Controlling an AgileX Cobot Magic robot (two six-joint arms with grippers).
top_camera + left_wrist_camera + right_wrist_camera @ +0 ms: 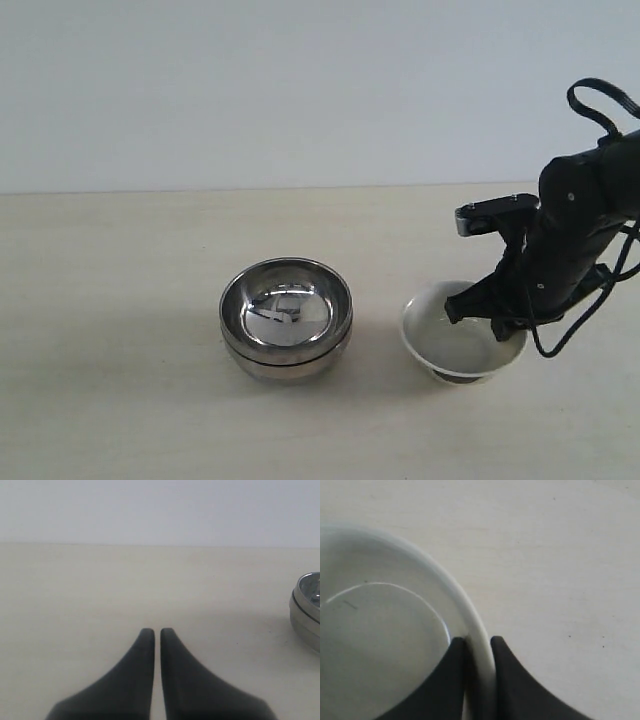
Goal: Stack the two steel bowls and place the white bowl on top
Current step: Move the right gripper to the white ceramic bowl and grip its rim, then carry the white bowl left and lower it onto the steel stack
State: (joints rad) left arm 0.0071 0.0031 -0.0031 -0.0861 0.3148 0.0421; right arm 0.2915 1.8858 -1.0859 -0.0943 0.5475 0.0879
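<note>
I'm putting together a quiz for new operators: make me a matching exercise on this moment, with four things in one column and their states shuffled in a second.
Things:
1. steel bowls
2. white bowl
3. left gripper
4. right gripper

States:
A. shut, holding nothing
B. nested one inside the other
C. clamped across a rim
D. beside the stack, not yet on it

Pairs: 1-B, 2-D, 3-A, 4-C

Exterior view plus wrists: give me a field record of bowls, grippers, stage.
steel bowls: nested in one stack on table
white bowl: upright on table, right of the stack, apart from it
right gripper: shut on white bowl's rim, one finger inside, one outside
left gripper: shut, empty
stage: steel stack done; white bowl not yet on top
</note>
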